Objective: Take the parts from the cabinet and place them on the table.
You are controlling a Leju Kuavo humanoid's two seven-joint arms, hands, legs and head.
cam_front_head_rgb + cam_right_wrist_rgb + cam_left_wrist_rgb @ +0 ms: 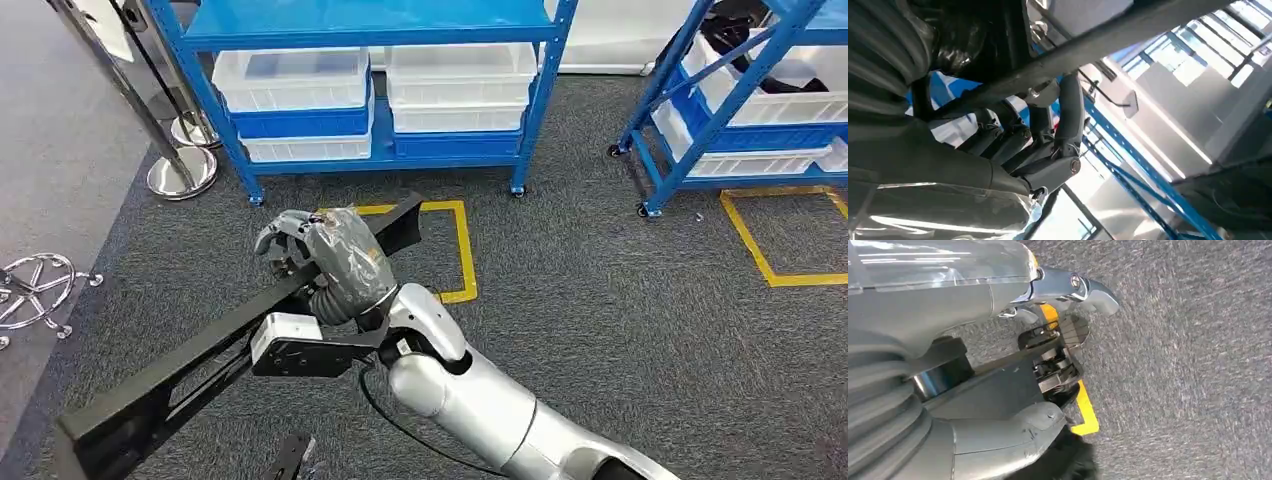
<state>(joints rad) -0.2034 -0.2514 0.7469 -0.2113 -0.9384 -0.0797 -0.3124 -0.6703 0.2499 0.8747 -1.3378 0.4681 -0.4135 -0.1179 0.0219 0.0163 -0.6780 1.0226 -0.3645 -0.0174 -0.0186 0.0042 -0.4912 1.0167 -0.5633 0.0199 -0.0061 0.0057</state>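
Carrying looks like the step in hand: the black frame beam (170, 385) is off the rack and up in the air. The right hand (320, 255) is wrapped over it partway along. The right wrist view shows that hand's fingers (1068, 110) hooked round one of its rails (1108, 45), so it is clamped on the part. In the left wrist view the left hand (1013, 435) has light grey fingers (1060, 375) that are open beside a flat dark face of the same beam (993, 395).

The landmark is the yellow floor-tape square (462, 250). The beam's far end hangs over the far edge of the square. Its long axis runs from there diagonally back towards the robot and to its left, out past the square. The near end is the wider one, with open rails and a gap between them. The far end points roughly at the blue rack (535, 110) beyond the square.

It looks to be rigid metal, long and probably fairly heavy, with smooth painted faces that could slide in a grip. It should not flex or break. With the right hand nearer the far end, the long near end would lever hard and tend to swing. Holds spread apart on the rails, one towards each end, seem the safest, and turns should be slow so the ends clear the rack legs.
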